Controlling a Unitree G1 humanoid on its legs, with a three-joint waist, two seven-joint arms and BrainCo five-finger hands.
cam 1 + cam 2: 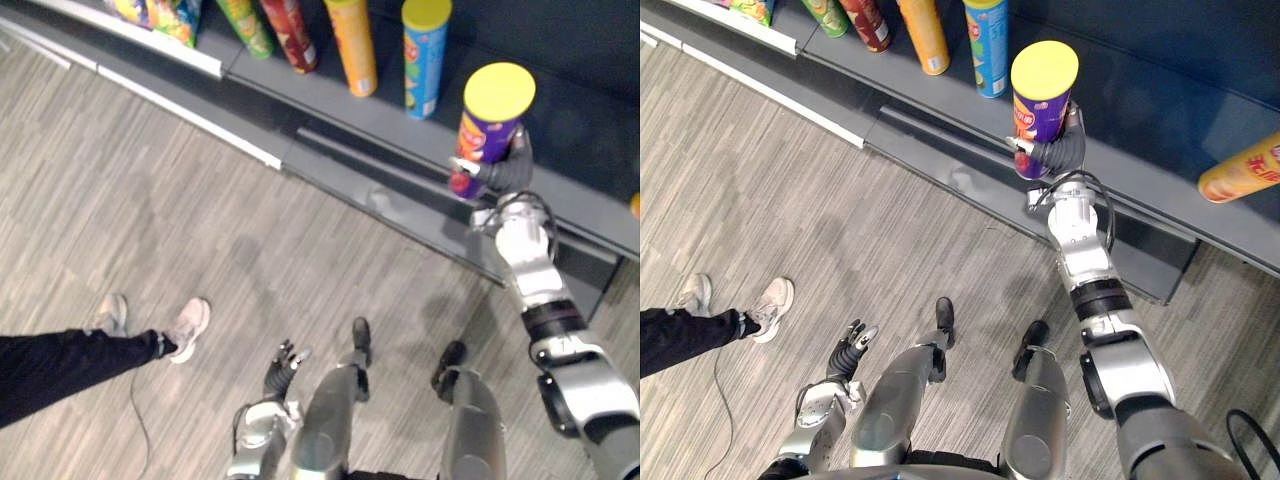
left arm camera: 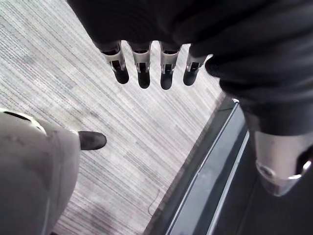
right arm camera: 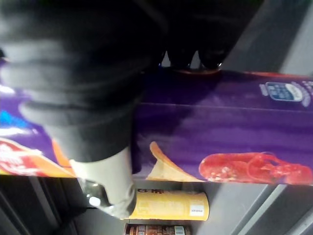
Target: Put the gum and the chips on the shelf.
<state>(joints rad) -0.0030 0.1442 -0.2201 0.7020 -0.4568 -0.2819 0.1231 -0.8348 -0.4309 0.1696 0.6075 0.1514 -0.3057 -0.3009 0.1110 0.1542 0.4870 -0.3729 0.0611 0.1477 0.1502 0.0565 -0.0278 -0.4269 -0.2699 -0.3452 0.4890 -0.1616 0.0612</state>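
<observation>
Purple chips can (image 1: 492, 125), clasped low by the curled fingers of the right hand (image 1: 505, 172) at the front edge of the shelf (image 1: 400, 150), may topple off when released; the left hand (image 1: 283, 367) hangs with its fingers relaxed.

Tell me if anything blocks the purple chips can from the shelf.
Nothing visible does. The right hand holds the purple chips can upright at the front of the shelf, bare shelf behind it. A blue can stands clear to its left, an orange can stands clear to its right.
</observation>
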